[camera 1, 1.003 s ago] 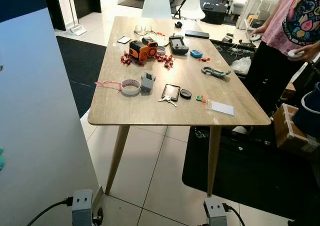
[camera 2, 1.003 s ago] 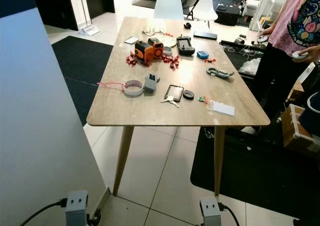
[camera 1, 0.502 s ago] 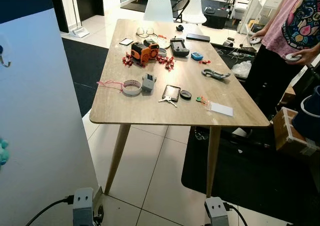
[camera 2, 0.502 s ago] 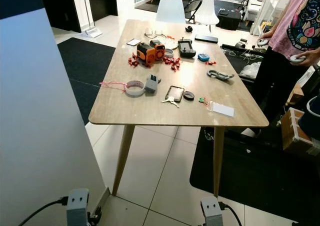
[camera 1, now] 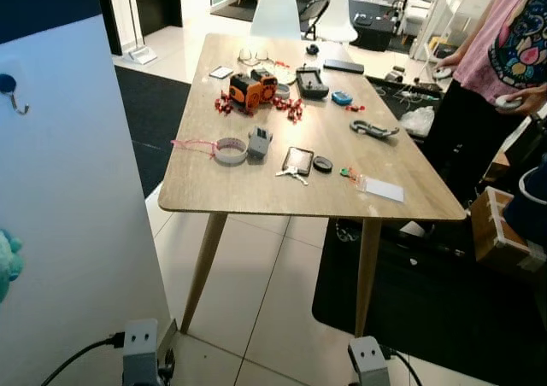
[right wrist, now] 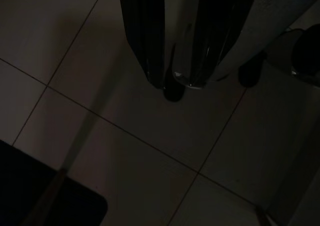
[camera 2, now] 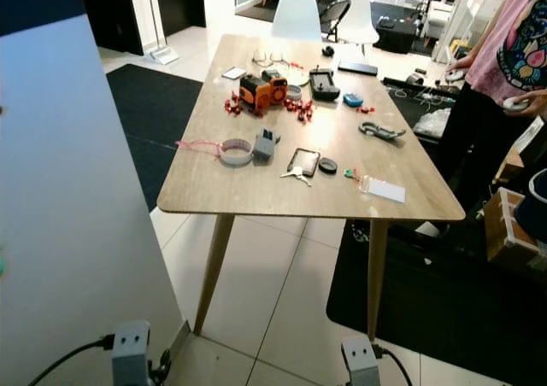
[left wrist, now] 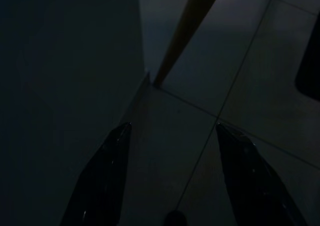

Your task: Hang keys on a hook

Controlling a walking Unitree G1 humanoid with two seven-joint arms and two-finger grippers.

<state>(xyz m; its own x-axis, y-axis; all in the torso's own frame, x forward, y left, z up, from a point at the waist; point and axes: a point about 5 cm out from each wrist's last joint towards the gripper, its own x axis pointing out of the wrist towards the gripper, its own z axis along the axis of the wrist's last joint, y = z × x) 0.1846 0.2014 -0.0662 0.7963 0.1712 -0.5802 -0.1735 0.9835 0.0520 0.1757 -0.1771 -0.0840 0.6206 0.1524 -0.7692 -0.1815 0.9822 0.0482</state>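
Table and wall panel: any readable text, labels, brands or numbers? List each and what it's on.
No text can be read in these frames.
White card near the table's front edge: any print too small to read.
Orange device: no legible marking.
Dark phone beside the keys: no legible marking.
White panel with the hook: no lettering visible.
Person's patterned shirt: pattern, no readable words.

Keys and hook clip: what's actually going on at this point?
Nothing is being handled yet. The keys lie on the wooden table beside a phone, and the hook sits on the white panel to the robot's left. Both arms hang low over the tiled floor: the left pincer is open, and the right pincer holds nothing. A person stands at the table's far right side.
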